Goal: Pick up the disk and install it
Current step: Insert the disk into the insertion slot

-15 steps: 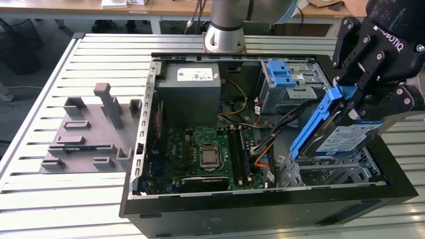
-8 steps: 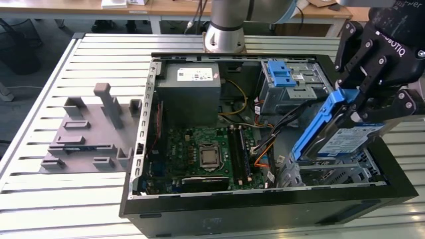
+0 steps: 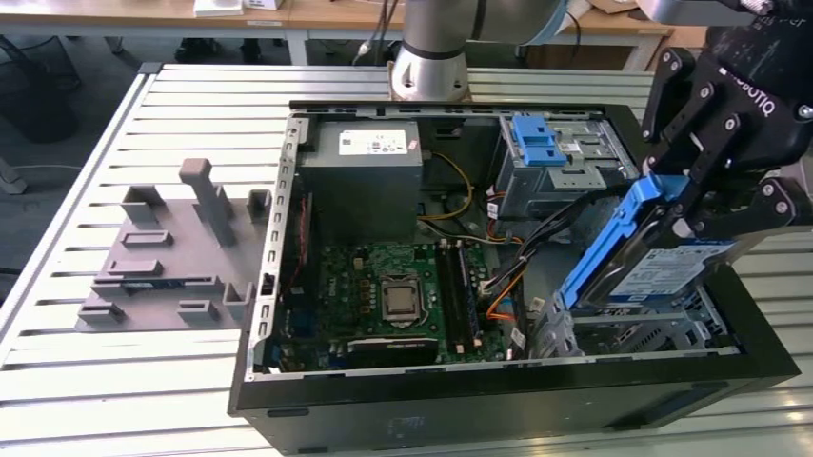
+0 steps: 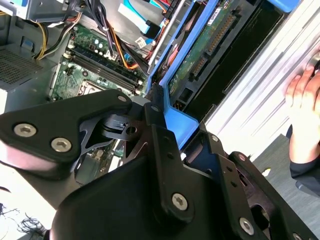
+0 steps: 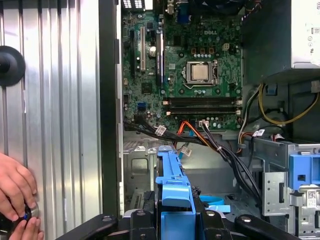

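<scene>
The open black computer case (image 3: 508,400) lies nearest, its side off. It sits on the slatted metal bench (image 3: 128,381), toward the edge at the exterior view's right. The arm's base (image 3: 429,67) stands at the bench's far edge, just behind the case. A grey fixture block (image 3: 166,257) sits near the opposite edge, right beside the case.

Inside the case, the grey power-supply box (image 3: 368,181) fills the far corner on the exterior view's left. The green motherboard (image 3: 381,286) lies below it. A metal drive cage with a blue latch (image 3: 559,152) occupies the far corner on the other side.

The gripper (image 3: 692,221) is clamped on the disk (image 3: 654,274), its fingers (image 4: 160,125) pressing the blue rail at the upper end. The disk hangs steeply tilted over the case's near corner on the exterior view's right. Its lower end is down among the metal bay walls (image 3: 635,333); whether it touches them cannot be told.

A person's hand (image 5: 15,195) rests on the bench just outside the case wall.
</scene>
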Robot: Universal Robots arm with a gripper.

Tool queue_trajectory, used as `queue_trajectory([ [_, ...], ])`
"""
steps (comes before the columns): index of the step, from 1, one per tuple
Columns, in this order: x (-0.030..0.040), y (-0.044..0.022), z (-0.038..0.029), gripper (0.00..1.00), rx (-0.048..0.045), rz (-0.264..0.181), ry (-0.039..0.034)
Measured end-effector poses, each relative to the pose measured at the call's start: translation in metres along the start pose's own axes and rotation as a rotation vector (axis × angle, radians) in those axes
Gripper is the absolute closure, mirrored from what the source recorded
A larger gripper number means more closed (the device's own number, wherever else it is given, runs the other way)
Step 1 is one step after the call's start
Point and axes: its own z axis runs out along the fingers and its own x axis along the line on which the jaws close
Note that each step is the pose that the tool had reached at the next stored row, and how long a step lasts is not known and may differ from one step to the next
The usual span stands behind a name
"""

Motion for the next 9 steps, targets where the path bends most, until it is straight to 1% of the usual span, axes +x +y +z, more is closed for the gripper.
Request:
queue_trajectory([
  [9, 0.0003, -0.0003, 0.006, 0.64, 0.0, 0.0, 0.0001],
])
